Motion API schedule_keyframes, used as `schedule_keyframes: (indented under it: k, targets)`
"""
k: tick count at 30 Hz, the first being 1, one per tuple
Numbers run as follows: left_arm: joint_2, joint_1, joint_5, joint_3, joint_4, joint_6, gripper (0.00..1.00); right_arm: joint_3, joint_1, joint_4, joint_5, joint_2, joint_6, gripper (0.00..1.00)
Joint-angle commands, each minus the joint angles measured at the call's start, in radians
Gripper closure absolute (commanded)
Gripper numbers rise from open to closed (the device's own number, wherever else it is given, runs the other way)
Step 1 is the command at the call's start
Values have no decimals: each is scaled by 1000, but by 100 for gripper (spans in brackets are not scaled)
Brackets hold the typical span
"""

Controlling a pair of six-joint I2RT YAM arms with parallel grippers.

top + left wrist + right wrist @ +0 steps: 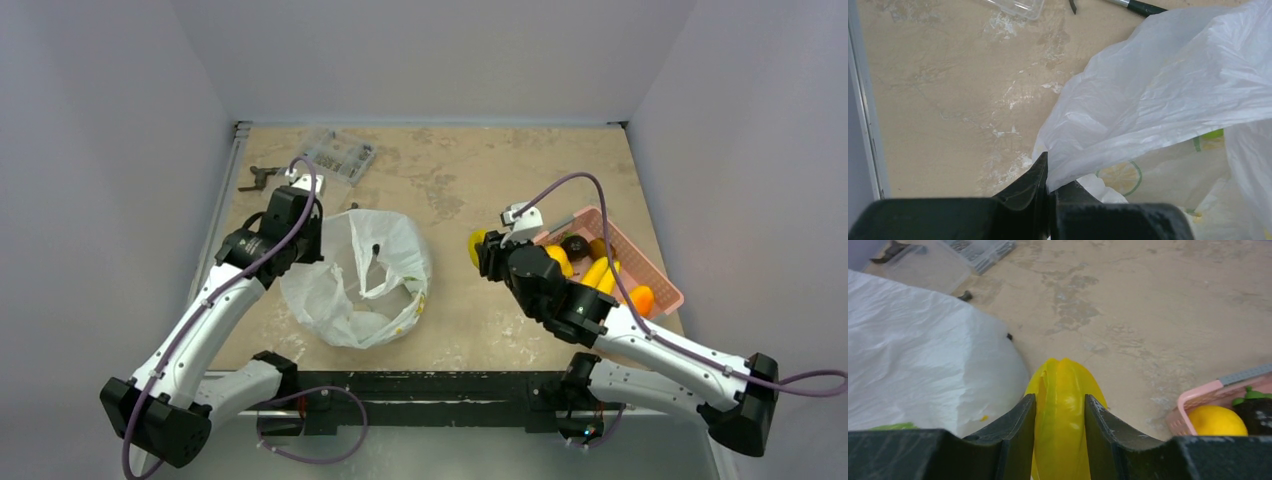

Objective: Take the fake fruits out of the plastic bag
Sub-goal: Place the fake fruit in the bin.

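Your right gripper point(1060, 412) pinches a glossy, ridged yellow fruit point(1063, 390), long axis pointing forward; your left gripper point(1047, 172) clamps the crinkly translucent bag point(1168, 95).

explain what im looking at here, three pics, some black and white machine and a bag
These are two robot arms bolted to a table's near edge. One picture is from a camera overhead; the other two are from cameras on each wrist, looking past its fingers. The left gripper is shut on the edge of the white plastic bag. The right gripper holds a ridged yellow fruit between the bag and the pink basket, which already holds several fruits. A clear box and a dark tool lie at the far left.
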Motion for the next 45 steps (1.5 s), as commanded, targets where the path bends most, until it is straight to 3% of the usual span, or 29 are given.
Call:
schedule_keyframes:
  k: [1,4,9,14,20,24,26,27,29,34,36,37,40,45]
  targets:
    - [17,5,-3,4,33,-13,100,55,-3,65,307,78,-16,100]
    - [19,5,11,5,31,-9,100,44,-98,106,346,133,7,100]
    - [20,3,39,1,39,-5,100,-33,-480,92,105,87,240,100]
    - [23,3,67,4,39,-2,100,-127,-680,17,172,34,391,100]
    - [21,4,91,4,45,-3,100,-229,-907,79,-36,61,445,97]
    - [23,3,107,5,42,-3,100,-221,-944,16,11,100,497,95]
    - [21,4,105,5,40,-2,100,-228,-953,7,26,110,512,89]
    - [19,3,103,5,40,-1,100,-233,-956,9,32,118,514,85]
    - [13,3,106,4,42,-2,100,-234,-958,5,35,132,517,65]
    - [13,4,127,5,46,-2,100,-228,-958,20,-47,120,468,53]
    - [14,4,129,5,44,-2,100,-223,-958,32,-73,113,441,35]
    - [13,3,129,5,42,-1,100,-215,-957,31,-81,113,430,31]
    - [12,3,131,6,42,-2,100,-187,-955,42,-146,90,349,29]
    - [17,3,146,7,45,-4,100,-206,-904,182,-494,-19,274,29]
